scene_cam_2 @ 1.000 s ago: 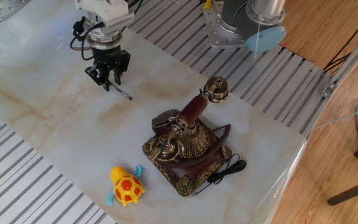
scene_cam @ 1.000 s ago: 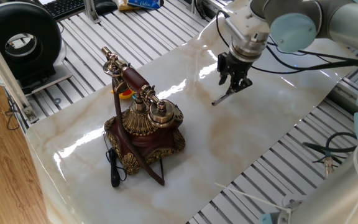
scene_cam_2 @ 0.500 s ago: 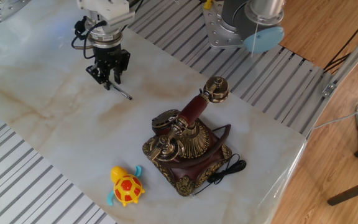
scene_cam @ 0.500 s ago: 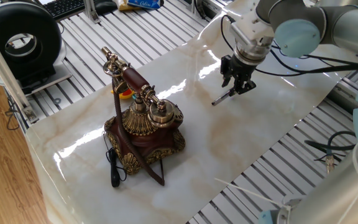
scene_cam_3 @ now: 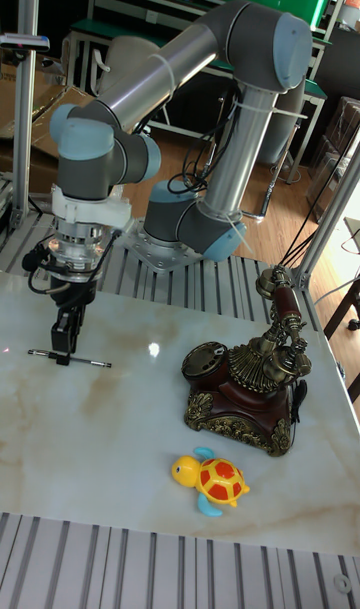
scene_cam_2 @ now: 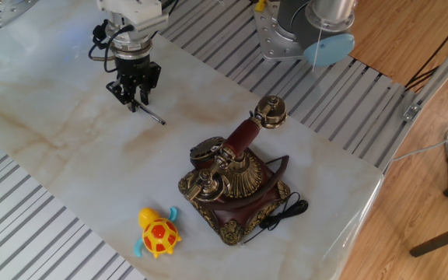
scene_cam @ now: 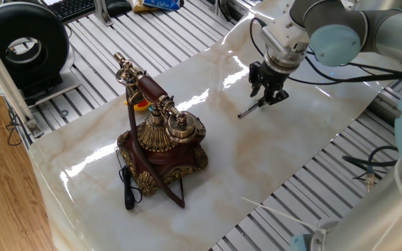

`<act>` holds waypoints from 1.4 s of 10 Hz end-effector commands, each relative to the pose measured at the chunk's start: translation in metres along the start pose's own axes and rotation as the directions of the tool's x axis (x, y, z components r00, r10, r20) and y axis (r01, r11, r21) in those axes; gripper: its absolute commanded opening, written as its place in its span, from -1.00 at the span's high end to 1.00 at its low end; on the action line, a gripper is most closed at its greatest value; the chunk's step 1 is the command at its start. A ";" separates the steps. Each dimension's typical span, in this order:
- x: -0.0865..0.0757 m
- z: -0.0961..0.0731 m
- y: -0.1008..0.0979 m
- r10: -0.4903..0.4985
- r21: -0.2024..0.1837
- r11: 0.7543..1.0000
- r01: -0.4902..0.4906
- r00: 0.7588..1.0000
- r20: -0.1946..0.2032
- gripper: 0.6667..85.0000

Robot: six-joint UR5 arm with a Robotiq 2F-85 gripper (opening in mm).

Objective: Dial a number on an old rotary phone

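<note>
gripper (scene_cam_3: pixel 63 354) down on pen (scene_cam_3: pixel 68 358); handset (scene_cam_2: pixel 245 133) in phone (scene_cam_2: pixel 234 184) cradle.

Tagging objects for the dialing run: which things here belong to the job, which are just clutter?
Job:
- phone, handset on its cradle
- pen, likely the dialing tool, lying on the table
- gripper, down at the pen; can't tell if it's closed on it

Clutter:
- toy turtle
- keyboard
- black round unit, off the slab
</note>
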State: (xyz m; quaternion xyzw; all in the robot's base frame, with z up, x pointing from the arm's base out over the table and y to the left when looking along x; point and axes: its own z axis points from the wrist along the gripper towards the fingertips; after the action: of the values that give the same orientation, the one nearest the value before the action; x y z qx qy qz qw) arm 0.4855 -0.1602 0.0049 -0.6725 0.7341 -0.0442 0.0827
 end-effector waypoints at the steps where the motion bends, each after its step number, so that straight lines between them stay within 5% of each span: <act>1: 0.007 0.001 0.006 -0.011 -0.017 1.000 0.011 1.000 0.015 0.11; 12: -0.002 0.009 0.009 -0.023 -0.023 0.999 0.023 1.000 0.016 0.20; 14: -0.008 0.013 0.012 0.006 -0.035 0.999 -0.005 1.000 0.030 0.47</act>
State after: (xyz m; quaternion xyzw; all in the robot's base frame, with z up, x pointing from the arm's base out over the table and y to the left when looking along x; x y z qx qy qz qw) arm 0.4767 -0.1561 -0.0069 -0.6836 0.7253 -0.0293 0.0760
